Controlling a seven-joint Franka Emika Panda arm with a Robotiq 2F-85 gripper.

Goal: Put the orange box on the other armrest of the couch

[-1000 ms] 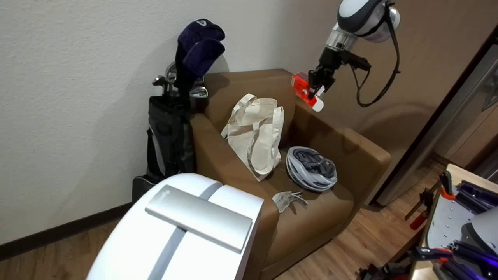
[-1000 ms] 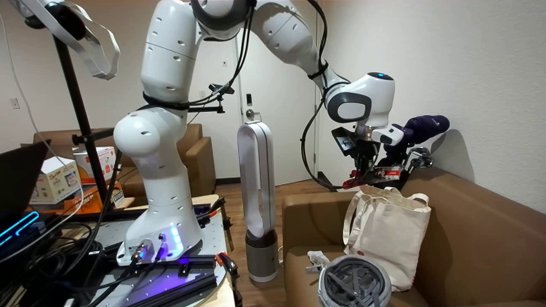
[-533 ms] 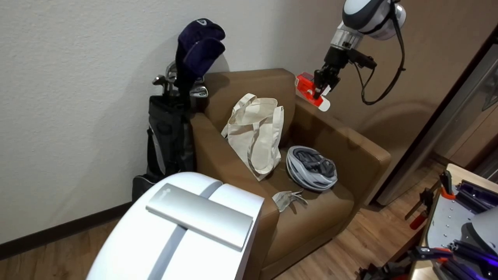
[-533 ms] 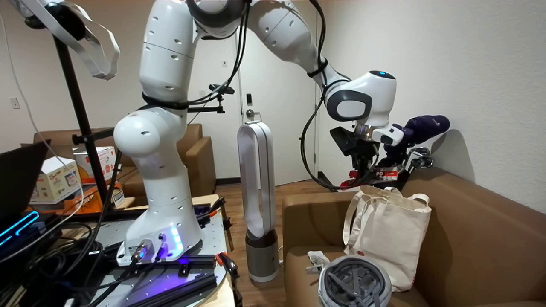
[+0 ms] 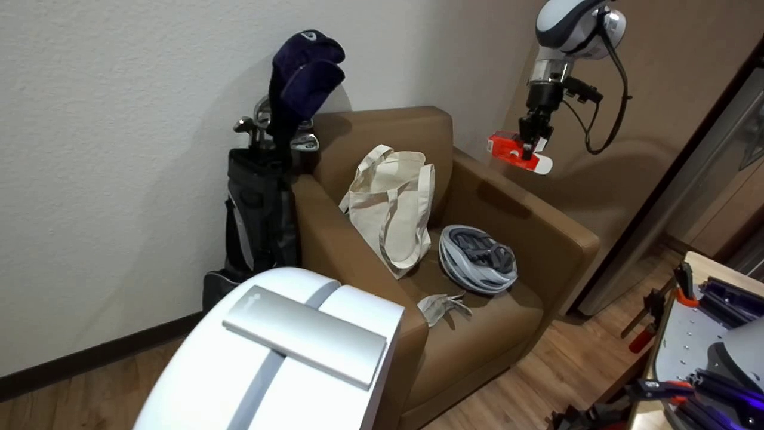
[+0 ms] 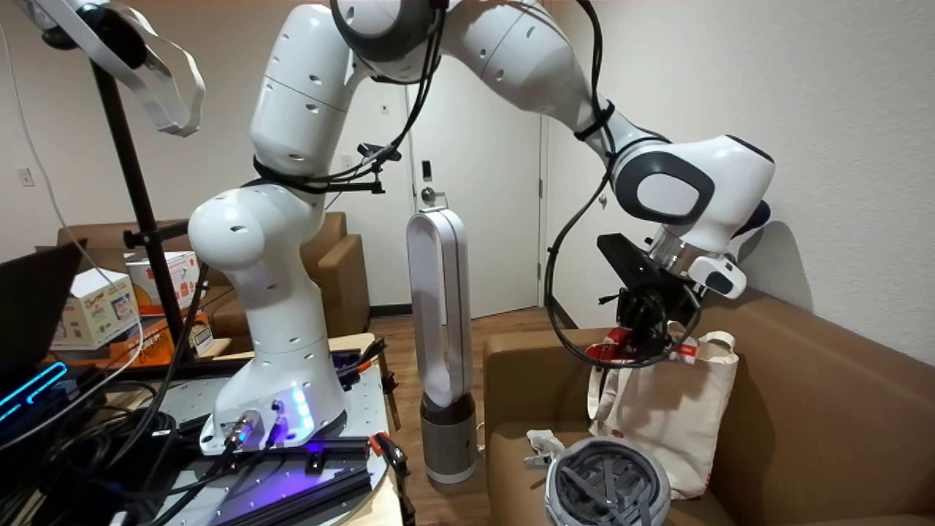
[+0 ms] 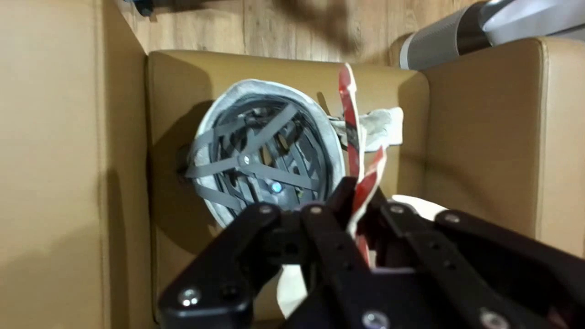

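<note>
- Pale wall backed couch; in an exterior view, claw clamped tight on orange box, mid-air.
- In an exterior view, box overlapped bag.
- Wrist view: box edge-on; needed to clear helmet, reach other armrest, touch down before release.

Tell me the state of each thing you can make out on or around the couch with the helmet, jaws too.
Box: held in the air
Jaws: shut on it
Tote: propped upright on the couch
Helmet: upside down
Glove: lying unworn
Golf bag: upright, holding clubs
Fan: upright; can't tell if it's running
</note>
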